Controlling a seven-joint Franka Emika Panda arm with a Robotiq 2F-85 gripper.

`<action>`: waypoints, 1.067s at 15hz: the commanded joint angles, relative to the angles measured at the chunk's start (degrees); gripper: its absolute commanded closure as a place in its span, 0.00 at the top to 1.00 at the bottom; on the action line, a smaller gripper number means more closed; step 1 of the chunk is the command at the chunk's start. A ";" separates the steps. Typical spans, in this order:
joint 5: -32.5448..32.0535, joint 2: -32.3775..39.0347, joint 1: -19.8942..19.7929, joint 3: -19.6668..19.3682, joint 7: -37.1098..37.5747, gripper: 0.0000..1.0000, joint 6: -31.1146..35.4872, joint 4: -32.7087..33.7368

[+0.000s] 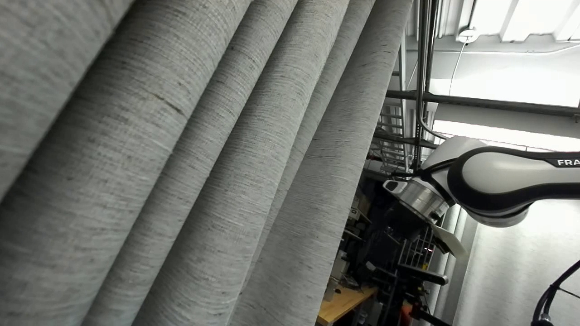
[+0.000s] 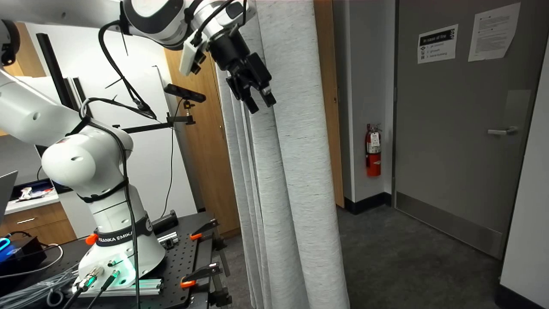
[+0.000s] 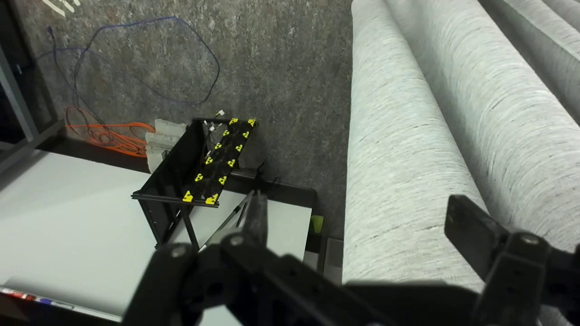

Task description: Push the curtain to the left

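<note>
The curtain is a large heather-grey drape with deep vertical folds. It fills the left and middle of an exterior view (image 1: 217, 163), and hangs behind my gripper in an exterior view (image 2: 300, 150). In the wrist view the curtain (image 3: 403, 149) takes up the right side, its free edge running down between my fingers. My gripper (image 2: 262, 104) points down and is open, the fingers wide apart in the wrist view (image 3: 358, 222). One finger overlaps the fabric and the other lies past its edge. I cannot tell whether the gripper touches the curtain. No fabric is visibly pinched.
A camera on a bar (image 2: 185, 92) stands near the arm. The robot's black mounting table (image 2: 180, 253) has clamps at its edge. A fire extinguisher (image 2: 373, 150) and a grey door (image 2: 454, 128) are beyond the curtain. A black frame with yellow brackets (image 3: 174, 167) shows below.
</note>
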 commanded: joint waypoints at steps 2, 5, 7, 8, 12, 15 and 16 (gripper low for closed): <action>-0.16 0.16 -0.35 0.51 -0.07 1.00 0.81 -0.10; 1.98 0.78 1.76 0.30 -0.55 1.00 2.13 0.16; 4.46 1.18 3.73 0.03 -1.00 1.00 2.93 0.65; 5.67 1.58 4.49 -0.04 -0.96 1.00 3.55 0.81; 9.19 2.80 6.86 -0.53 -2.00 1.00 7.08 1.45; 9.16 3.68 7.89 -0.58 -3.17 1.00 14.11 1.97; 9.25 4.22 8.52 -0.81 -3.68 1.00 16.63 2.31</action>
